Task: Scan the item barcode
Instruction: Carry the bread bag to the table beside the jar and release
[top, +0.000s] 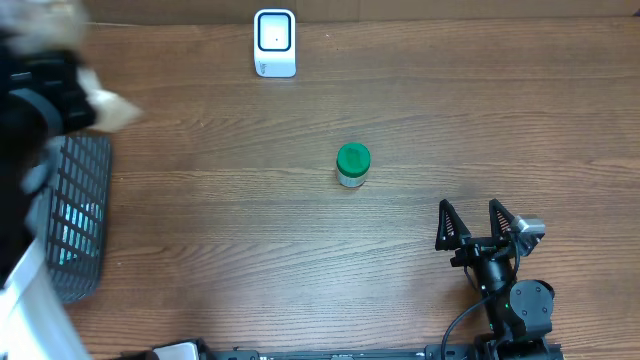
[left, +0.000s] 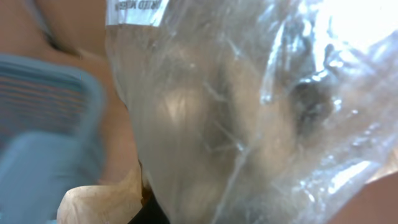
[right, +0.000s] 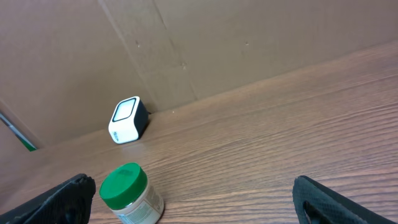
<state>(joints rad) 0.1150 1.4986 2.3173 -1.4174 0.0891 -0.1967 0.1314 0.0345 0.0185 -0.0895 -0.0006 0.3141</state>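
Left gripper (top: 86, 97) around clear bag (left: 249, 112)

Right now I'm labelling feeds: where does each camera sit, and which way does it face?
Overhead: above the table, looking straight down on scanner, green-lidded jar and basket; open right hand, blurred left arm.
Left wrist: on the left arm, close against a clear bag it seems to hold; own fingers hidden.
Right wrist: low, facing across the table; its fingers in both lower corners.
Shared: overhead and right wrist both show jar and scanner.
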